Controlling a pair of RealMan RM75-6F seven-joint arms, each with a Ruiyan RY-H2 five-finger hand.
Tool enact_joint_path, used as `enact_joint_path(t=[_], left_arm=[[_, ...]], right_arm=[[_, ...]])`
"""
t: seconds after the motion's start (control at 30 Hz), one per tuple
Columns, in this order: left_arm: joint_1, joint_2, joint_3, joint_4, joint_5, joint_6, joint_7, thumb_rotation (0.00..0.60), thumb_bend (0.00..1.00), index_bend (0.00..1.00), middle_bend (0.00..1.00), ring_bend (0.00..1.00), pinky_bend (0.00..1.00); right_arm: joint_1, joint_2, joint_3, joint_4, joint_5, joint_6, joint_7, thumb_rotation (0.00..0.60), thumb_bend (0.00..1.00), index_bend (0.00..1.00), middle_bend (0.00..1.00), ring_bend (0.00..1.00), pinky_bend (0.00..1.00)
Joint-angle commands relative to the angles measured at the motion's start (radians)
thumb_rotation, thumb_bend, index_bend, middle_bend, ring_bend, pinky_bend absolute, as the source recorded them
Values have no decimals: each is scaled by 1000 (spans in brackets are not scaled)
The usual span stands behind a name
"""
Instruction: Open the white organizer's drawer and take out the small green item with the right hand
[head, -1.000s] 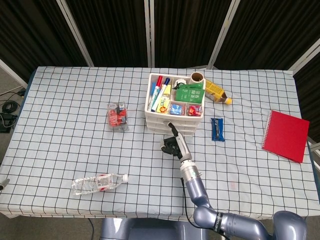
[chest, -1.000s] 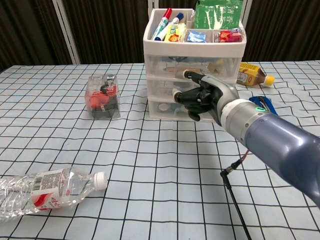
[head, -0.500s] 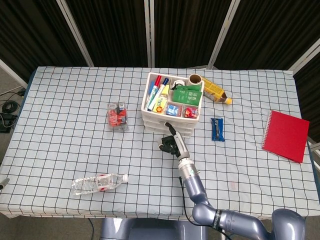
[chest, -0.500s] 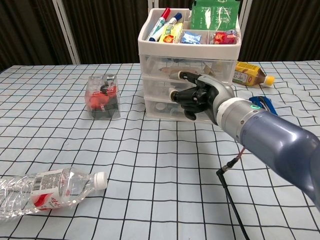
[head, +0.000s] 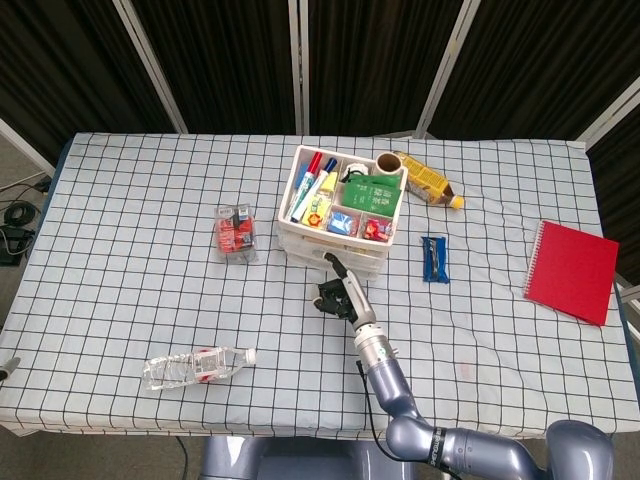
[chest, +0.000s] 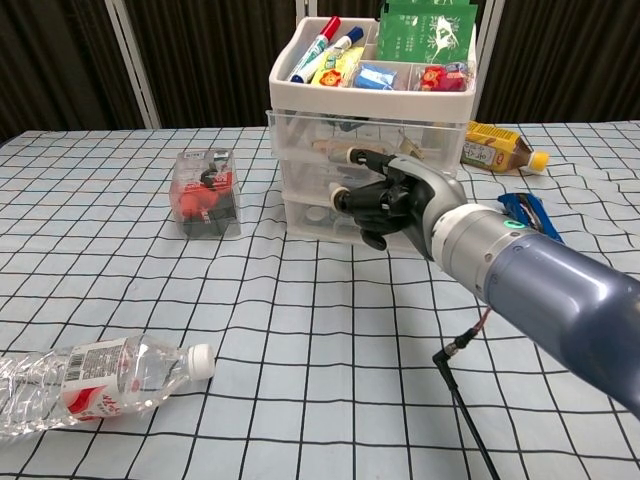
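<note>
White organizer (head: 335, 235) (chest: 372, 150) stands mid-tabletop, slightly toward the far edge, skewed a little relative to the grid cloth. Three clear-fronted drawers stacked under an open top tray. Tray holds markers (chest: 322, 46), a green packet (chest: 425, 32) standing upright at the back right, small blue and red items in the front compartments. A small green item inside a drawer cannot be made out through the fronts.

Right hand (head: 337, 296) (chest: 390, 200) at the drawer fronts, index finger reaching to the top drawer; whether it actually grips the front or only presses on it, cannot tell. Top drawer is partly open.

Left hand not seen in either view.

Around it on the checked tabletop (head: 140, 290): red-and-black item in a clear box (head: 236, 231) to the organizer's left; empty plastic bottle (head: 198, 367) lying on its side near the front edge; yellow bottle (head: 428, 183) lying behind the organizer's right; blue wrapped bar (head: 432, 258) to the right; red notebook (head: 572, 270) well apart at the far right.
</note>
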Motion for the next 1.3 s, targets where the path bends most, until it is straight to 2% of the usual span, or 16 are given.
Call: enact_joint_path(t=[0.03,0.43,0.83,1.0,1.1,1.2,1.3], left_arm=[[0,0,1,-1,2,0,3,600,0,0,0,0,0],[2,-2,5,-9,10,6,15,600,0,0,0,0,0],[4,-2,7,-15,12,8,25,600,0,0,0,0,0],[4,-1,6,-14,7,7,24,600,0,0,0,0,0],[4,-1,4,-13,3,6,24,600,0,0,0,0,0],[5,-1,4,-13,3,9,26,600,0,0,0,0,0],[8,-2,4,-14,9,18,32,600,0,0,0,0,0]], right_arm=[[-8,6,-12,-12,-7,4,0,600,488,243,912,963,872],[-52,37,-65,-64,-33,2,28,600,486,245,908,960,870],[-105,71,-139,-147,-149,50,49,600,482,236,897,953,863],[-124,107,-195,-191,-269,109,-10,600,443,216,877,935,848],[-127,143,-224,-228,-334,142,-91,600,431,213,866,925,840],[-131,178,-234,-276,-373,183,-196,600,414,176,849,911,827],[-129,217,-234,-330,-365,194,-300,600,389,121,826,896,812]])
